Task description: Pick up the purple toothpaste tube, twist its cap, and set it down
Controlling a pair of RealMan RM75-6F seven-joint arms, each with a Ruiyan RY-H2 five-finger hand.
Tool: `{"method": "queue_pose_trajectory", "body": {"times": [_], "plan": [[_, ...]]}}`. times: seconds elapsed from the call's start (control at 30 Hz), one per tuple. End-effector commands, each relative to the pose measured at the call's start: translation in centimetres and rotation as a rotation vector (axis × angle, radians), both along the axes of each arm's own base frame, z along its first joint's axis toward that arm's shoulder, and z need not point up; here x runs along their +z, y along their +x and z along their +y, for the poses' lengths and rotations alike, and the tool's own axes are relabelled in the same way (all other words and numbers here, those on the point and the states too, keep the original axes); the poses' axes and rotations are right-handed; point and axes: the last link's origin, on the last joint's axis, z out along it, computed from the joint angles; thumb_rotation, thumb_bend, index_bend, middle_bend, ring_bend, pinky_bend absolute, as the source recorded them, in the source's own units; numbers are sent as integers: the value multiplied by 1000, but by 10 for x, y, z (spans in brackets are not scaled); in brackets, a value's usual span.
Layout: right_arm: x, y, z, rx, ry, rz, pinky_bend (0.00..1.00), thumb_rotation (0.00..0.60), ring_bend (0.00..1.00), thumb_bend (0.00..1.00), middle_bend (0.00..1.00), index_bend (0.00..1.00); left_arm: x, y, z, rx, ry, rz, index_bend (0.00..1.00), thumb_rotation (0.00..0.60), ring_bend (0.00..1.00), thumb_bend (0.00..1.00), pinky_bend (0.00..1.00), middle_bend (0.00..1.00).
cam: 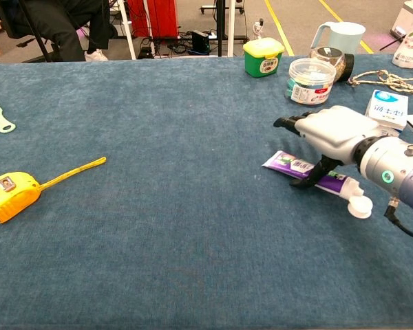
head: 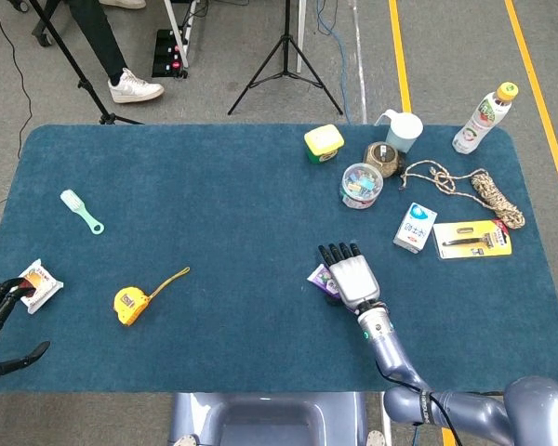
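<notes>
Right hand (cam: 334, 134) arched over toothpaste tube (cam: 310, 172), fingers spread, grip unconfirmed; tube may skid across counter (cam: 158, 227).

Right hand (cam: 330, 132) palm-down, fingers extended

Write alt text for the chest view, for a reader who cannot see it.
The robot's right hand reaches over a purple toothpaste tube lying flat on a blue table, its thumb touching the tube's middle. A yellow tape measure lies at the left; jars, a pitcher and a small carton sit behind the hand.
</notes>
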Motion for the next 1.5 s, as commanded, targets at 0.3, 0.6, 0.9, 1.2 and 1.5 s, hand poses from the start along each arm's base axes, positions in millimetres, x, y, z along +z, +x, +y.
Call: {"method": "queue_pose_trajectory", "body": {"times": [0.3, 0.6, 0.9, 1.2, 1.5], "plan": [[22, -25, -13, -99, -70, 12, 150, 419, 136, 278, 135, 0, -4, 7, 2, -17, -12, 0, 208, 530, 142, 151, 288, 168], [65, -3, 4, -133, 1, -161, 182, 371, 230, 278, 174, 0, -9, 11, 5, -32, -24, 0, 207, 529, 142, 151, 288, 168], [110, -29, 18, -269, 141, -128, 253, 321, 326, 278, 247, 13, -12, 11, 5, -30, -33, -1, 207, 531, 142, 151, 288, 168], [115, -61, 34, -318, 199, -38, 259, 309, 346, 278, 284, 112, -15, 15, 8, -41, -41, 1, 207, 530, 142, 151, 288, 168], [122, -68, 37, -313, 220, 6, 271, 286, 378, 278, 326, 237, -19, 19, 9, -49, -52, 0, 207, 530, 143, 151, 287, 168]]}}
